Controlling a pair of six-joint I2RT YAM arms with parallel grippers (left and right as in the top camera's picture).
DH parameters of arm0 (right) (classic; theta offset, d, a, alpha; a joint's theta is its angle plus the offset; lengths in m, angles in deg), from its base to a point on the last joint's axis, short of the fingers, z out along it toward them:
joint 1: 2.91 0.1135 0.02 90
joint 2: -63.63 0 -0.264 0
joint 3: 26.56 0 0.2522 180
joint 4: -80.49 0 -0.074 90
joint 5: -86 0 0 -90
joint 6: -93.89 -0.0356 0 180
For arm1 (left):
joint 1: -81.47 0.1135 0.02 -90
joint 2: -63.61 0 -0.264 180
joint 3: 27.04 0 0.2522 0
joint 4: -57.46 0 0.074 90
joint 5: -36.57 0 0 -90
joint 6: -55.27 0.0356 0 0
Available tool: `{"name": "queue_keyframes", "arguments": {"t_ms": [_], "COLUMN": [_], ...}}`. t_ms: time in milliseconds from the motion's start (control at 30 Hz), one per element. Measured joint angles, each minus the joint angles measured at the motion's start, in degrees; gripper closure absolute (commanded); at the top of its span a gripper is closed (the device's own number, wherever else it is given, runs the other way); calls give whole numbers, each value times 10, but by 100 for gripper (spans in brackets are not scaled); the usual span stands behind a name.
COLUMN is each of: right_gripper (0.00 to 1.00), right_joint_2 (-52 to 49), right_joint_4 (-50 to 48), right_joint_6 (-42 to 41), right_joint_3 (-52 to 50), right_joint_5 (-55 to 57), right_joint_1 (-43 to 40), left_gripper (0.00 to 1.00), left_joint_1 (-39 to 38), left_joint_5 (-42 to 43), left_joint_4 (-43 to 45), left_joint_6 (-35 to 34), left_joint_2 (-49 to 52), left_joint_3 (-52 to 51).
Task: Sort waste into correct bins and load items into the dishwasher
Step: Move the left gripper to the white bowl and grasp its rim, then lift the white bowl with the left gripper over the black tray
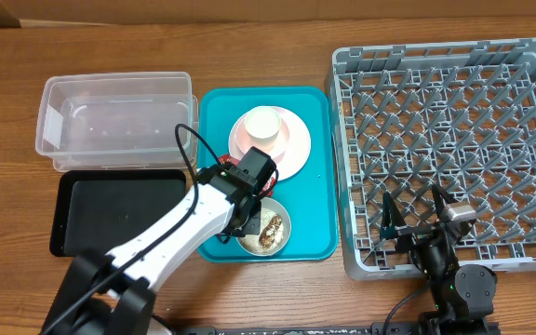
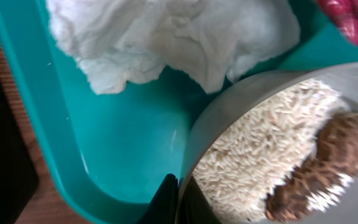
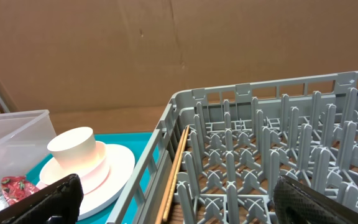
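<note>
The round whitish bowl [image 1: 270,233] of rice-like grains [image 2: 260,143] and a brown chunk [image 2: 331,152] sits at the front of the teal tray [image 1: 314,223]. My left gripper [image 2: 179,199] is shut on this bowl's rim [image 2: 229,99]. The crumpled white napkin [image 2: 166,37] and red wrapper [image 2: 353,15] lie just behind it. The pink plate [image 1: 291,154] carries a small white cup [image 1: 262,126]. My right gripper [image 1: 412,219] is open and empty over the front left corner of the grey dish rack [image 1: 454,140]. The pale pink bowl is not discernible.
The clear tub [image 1: 114,116] and the black tray [image 1: 119,212] lie left of the teal tray. A thin wooden stick [image 3: 176,168] lies along the rack's left inner wall. The right wrist view also shows the plate [image 3: 117,168] and the wrapper [image 3: 14,186].
</note>
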Motion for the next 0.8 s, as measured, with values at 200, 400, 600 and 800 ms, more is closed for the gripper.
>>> {"name": "queue_keyframes", "arguments": {"t_ms": [200,400,600,800], "right_gripper": [0,0,0,0], "right_joint_2": [0,0,0,0], "right_joint_4": [0,0,0,0], "right_joint_6": [0,0,0,0], "right_joint_3": [0,0,0,0], "right_joint_5": [0,0,0,0], "right_joint_1": [0,0,0,0], "left_gripper": [96,96,96,96], "left_joint_1": [0,0,8,48], "left_joint_5": [0,18,38,3], "left_joint_4": [-14,-38,-65,-86], "left_joint_6": [0,3,15,20], "left_joint_2": [-70,-130,-136,-136], "left_joint_3": [6,27,32,32]}}
